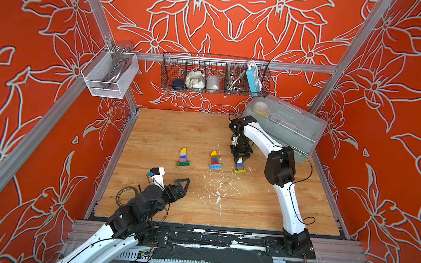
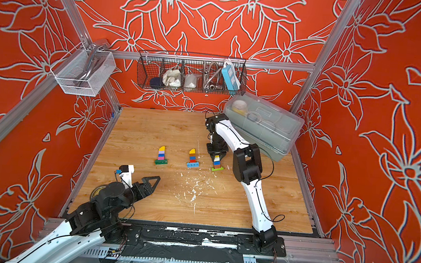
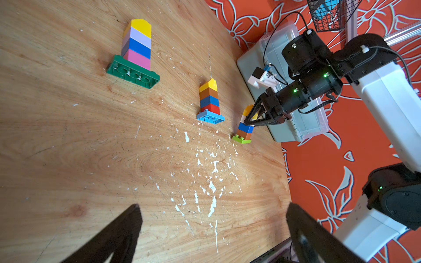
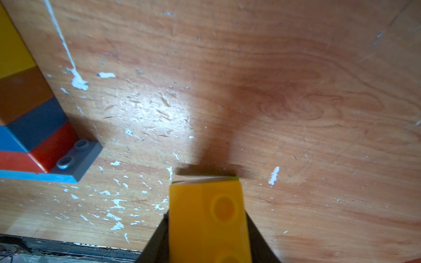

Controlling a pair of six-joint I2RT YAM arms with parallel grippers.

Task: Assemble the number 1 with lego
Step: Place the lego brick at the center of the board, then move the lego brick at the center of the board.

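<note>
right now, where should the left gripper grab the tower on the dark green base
Probably its square column at the blue brick, left gripper coming level from the front, jaws across the flat sides. The yellow top slopes; the green base is low and wide.

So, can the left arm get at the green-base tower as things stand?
Probably yes. The left gripper is open and empty, with only bare table between it and the green-base tower. The right gripper is off at the lime-base tower, out of the way.
</note>
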